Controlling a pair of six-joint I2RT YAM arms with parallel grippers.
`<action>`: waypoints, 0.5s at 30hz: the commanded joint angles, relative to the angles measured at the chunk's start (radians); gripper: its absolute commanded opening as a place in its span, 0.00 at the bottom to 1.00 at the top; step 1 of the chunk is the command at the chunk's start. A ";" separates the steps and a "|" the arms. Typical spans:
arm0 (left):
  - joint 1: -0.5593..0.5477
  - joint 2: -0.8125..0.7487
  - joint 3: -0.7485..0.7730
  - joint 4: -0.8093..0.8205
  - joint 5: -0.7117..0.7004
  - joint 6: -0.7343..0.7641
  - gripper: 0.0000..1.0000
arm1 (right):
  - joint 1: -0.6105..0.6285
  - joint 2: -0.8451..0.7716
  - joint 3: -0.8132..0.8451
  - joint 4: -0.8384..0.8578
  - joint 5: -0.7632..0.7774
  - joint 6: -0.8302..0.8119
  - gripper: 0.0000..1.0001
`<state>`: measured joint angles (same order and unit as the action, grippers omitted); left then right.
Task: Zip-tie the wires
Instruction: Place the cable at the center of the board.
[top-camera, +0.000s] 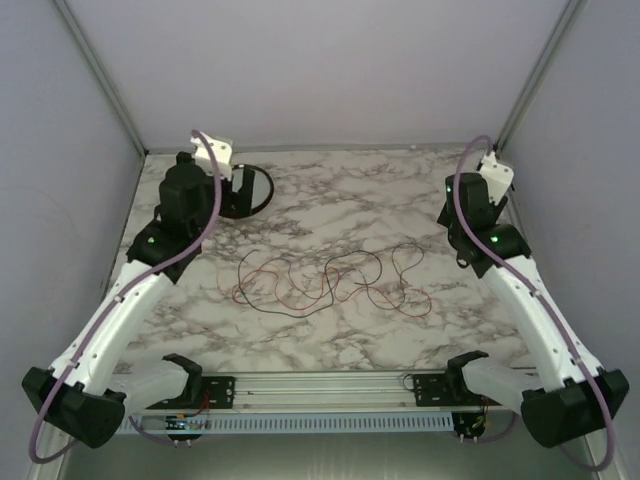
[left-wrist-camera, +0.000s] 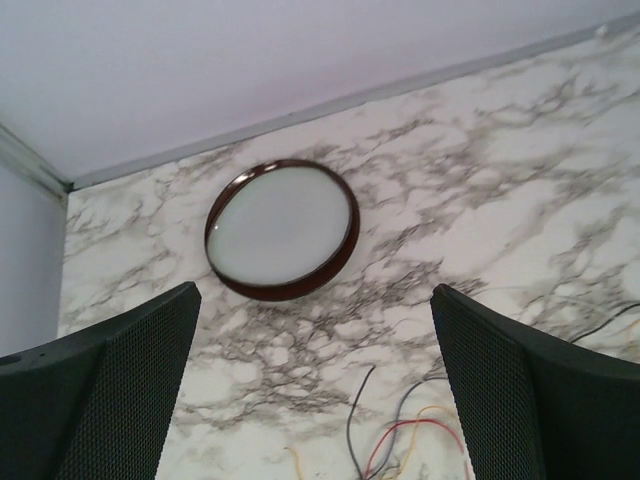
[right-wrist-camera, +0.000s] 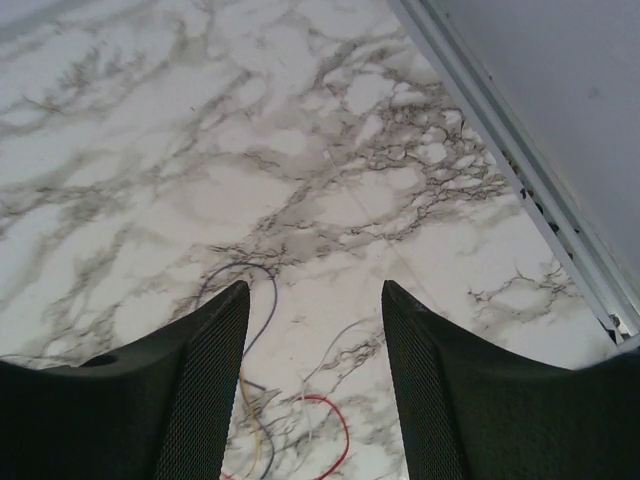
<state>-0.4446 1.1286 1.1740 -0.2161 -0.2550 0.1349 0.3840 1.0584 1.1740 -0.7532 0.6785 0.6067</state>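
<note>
Closest is the metal rail at the near edge, and just past it the wires lie loose on the marble tabletop.
Red and dark strands curl in long loops, flat on the tabletop, and neither hand touches them. Behind the wires and to their left, the left hand is spread wide open with nothing in it, and a few strand ends show just below it. Off the right end of the wires, the right hand is open too and holds nothing. Farther back on the left of the wires, a round dish with a dark rim sits just past the left hand.
</note>
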 joint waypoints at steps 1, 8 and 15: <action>0.035 -0.044 0.047 -0.022 0.136 -0.095 1.00 | -0.082 0.049 -0.115 0.254 -0.107 -0.114 0.55; 0.094 -0.036 0.077 -0.056 0.237 -0.149 1.00 | -0.151 0.192 -0.214 0.488 -0.263 -0.153 0.52; 0.132 0.037 -0.067 -0.121 0.266 -0.273 1.00 | -0.026 0.307 -0.145 0.550 -0.412 -0.158 0.52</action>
<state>-0.3248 1.1198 1.1984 -0.2707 -0.0376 -0.0410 0.2874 1.3243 0.9512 -0.3092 0.3695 0.4725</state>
